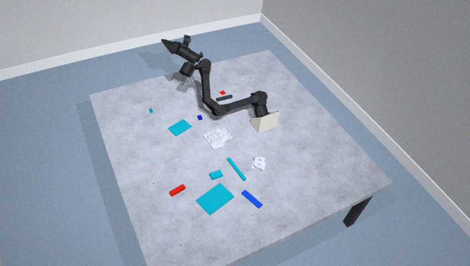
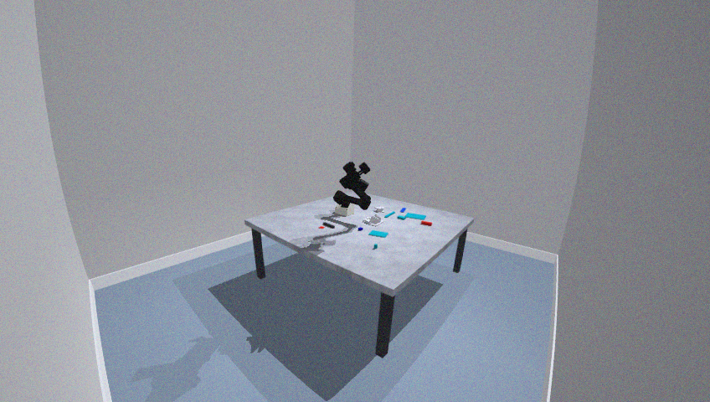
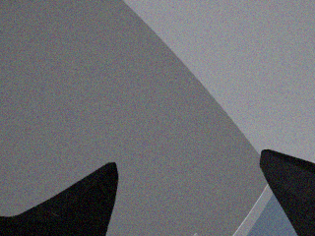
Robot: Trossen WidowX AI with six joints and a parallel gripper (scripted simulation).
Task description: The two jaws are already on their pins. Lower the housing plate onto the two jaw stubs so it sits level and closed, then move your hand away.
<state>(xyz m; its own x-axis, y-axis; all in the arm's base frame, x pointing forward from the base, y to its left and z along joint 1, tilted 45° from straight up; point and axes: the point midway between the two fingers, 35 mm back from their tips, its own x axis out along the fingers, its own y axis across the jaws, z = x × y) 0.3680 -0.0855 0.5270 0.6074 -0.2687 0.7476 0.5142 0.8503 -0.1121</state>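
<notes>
spread claw [image 3: 191, 164] holding nothing, mottled grey table [image 1: 316, 158] [image 2: 358, 254], blue floor [image 1: 49, 148] [image 2: 164, 318] [image 3: 270, 216], grey walls [image 1: 379, 59] [image 2: 223, 109] [image 3: 123, 98]

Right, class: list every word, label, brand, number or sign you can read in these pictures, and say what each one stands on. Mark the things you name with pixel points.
There are none to read.
The black arm [image 1: 205, 80] [image 2: 354, 182], its gripper [image 3: 191, 164] and the pale base block [image 1: 269, 122] show no readable mark.
The coloured pieces and the two white parts show none either, though they are too small in view to rule out fine print.
</notes>
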